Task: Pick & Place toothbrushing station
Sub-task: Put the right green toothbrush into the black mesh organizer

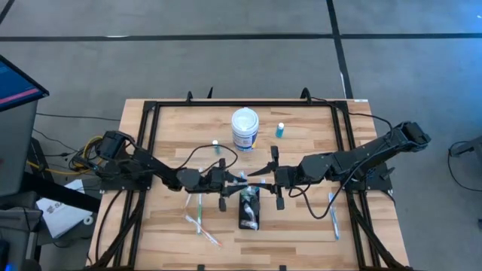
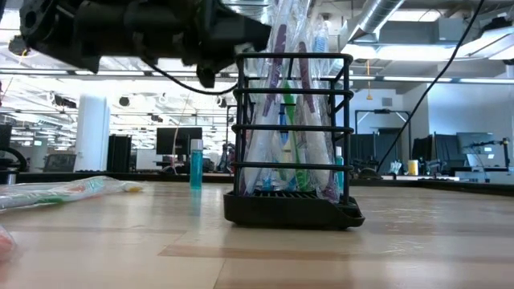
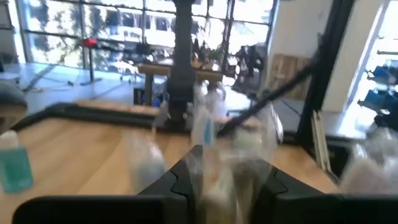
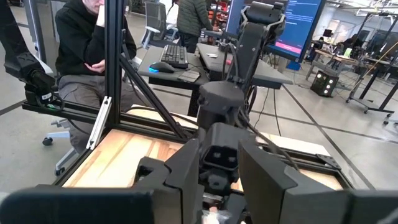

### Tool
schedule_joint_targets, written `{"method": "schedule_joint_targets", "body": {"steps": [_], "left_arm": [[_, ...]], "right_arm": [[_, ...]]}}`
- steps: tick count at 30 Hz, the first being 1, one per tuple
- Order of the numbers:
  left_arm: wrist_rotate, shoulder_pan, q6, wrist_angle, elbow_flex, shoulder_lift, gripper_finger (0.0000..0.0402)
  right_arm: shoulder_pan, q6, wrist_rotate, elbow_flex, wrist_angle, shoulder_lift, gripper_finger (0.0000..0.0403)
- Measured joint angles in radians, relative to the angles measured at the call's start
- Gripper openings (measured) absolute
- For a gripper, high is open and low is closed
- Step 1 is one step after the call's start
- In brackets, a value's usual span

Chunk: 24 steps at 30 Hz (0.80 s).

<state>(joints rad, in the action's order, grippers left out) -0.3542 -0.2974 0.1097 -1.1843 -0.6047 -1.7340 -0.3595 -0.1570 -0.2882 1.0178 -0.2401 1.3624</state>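
Note:
The toothbrushing station [image 1: 248, 212] is a black slotted holder near the table's front middle. Its base [image 2: 289, 210] rests on the wood, and several clear-wrapped toothbrushes stand upright in it. My left gripper [image 1: 229, 181] comes in level from the table's left, just beyond the holder, and is part open around a wrapped toothbrush [image 3: 208, 134]. My right gripper [image 1: 271, 178] hangs higher, facing the left one from the table's right. It is open, and only the left arm shows through its gap [image 4: 219, 186]. My left gripper has the clear wrap of a toothbrush [image 3: 214, 177] between its two parted fingers. The fingers come level from the table's left. The toothbrush stands roughly upright in the holder. Blur hides which part of it the fingers are around.
A white tub with a blue label [image 1: 245, 128] and a small blue bottle [image 1: 280, 129] stand at the far middle. Loose wrapped toothbrushes lie at the near left [image 1: 200, 220] and near right [image 1: 332, 214]. Black frame rails [image 1: 151, 124] border the table. A person [image 4: 81, 50] sits beyond it.

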Motion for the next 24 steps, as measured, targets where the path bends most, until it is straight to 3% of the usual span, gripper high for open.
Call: {"method": "schedule_joint_targets", "body": {"steps": [4,24], "left_arm": [[0.048,0.012,-0.031,0.011,-0.042,0.001,0.0076],[0.055,0.031,-0.051,0.082,-0.103,-0.002,0.0076]], "right_arm": [[0.0,0.0,0.0,0.0,0.0,0.0,0.0102],[0.0,0.0,0.0,0.0,0.0,0.0,0.0102]]}}
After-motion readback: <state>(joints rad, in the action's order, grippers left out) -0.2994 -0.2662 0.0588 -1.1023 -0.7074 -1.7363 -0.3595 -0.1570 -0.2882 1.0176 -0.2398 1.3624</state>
